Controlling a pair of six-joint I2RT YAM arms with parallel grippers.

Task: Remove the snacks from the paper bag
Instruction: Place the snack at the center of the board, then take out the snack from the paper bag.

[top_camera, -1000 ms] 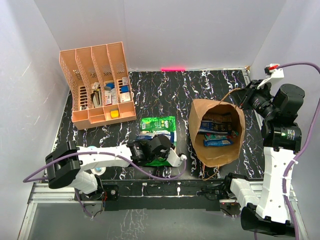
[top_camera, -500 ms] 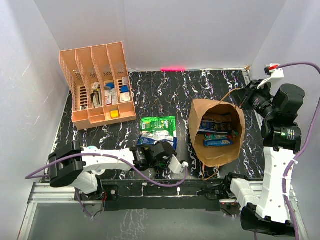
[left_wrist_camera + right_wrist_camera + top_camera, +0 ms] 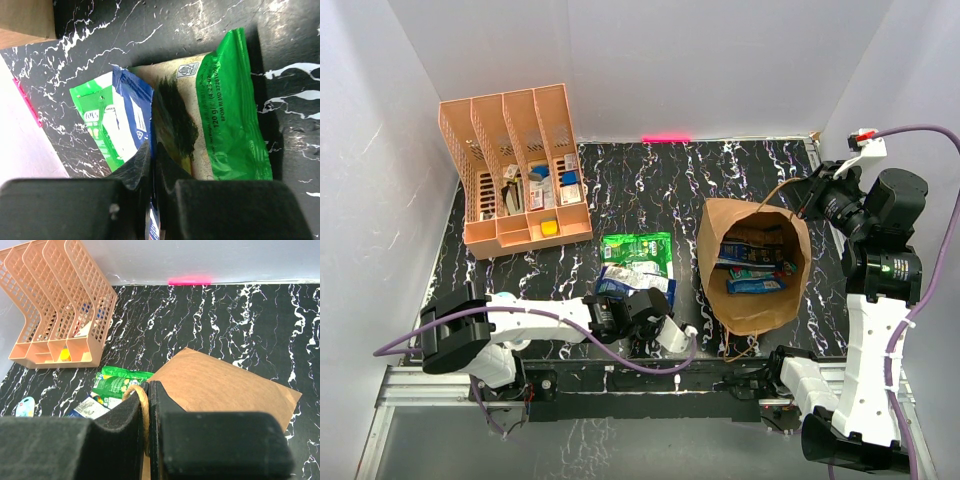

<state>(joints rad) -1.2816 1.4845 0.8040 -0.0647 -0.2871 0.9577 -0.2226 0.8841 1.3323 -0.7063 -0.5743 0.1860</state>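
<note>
The brown paper bag (image 3: 752, 300) stands open at the right and several snacks (image 3: 752, 265) lie inside it. My right gripper (image 3: 812, 195) is shut on the bag's twisted handle (image 3: 143, 407) at the far rim. Outside the bag lie a green packet (image 3: 636, 246) and a blue-and-white packet (image 3: 635, 279). My left gripper (image 3: 648, 312) is low at their near side. In the left wrist view it (image 3: 152, 150) is shut on the edge of the blue-and-white packet (image 3: 127, 117), with a green and beige packet (image 3: 225, 120) lying beside it.
The peach-orange organiser (image 3: 517, 165) with small items stands at the far left. A light-blue and white oval gadget (image 3: 25, 406) lies near the left arm. The table's near edge rail (image 3: 650, 378) runs just on the near side of my left gripper.
My left gripper has slid toward the near edge, uncovering more of the blue-and-white packet. The right arm and the bag have not moved.
</note>
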